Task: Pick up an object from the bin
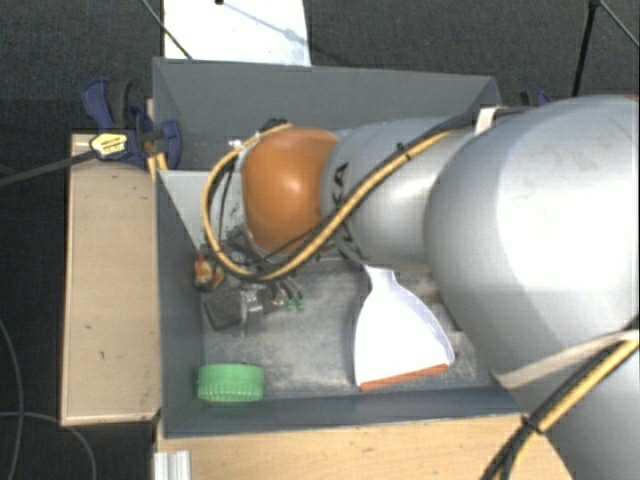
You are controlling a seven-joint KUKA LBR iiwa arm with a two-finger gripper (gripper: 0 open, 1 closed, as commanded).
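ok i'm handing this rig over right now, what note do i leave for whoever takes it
Pincer: low in the left part of the bin, under the arm's orange cover; open or shut can't be told, and no held thing is visible.
Things: green round disc stands on its edge in the near-left corner, closest to the pincer; white scoop-shaped thing with an orange edge lies to its right, partly under the arm.
Done: no pick yet.
Left: grasp one thing, lift it out.
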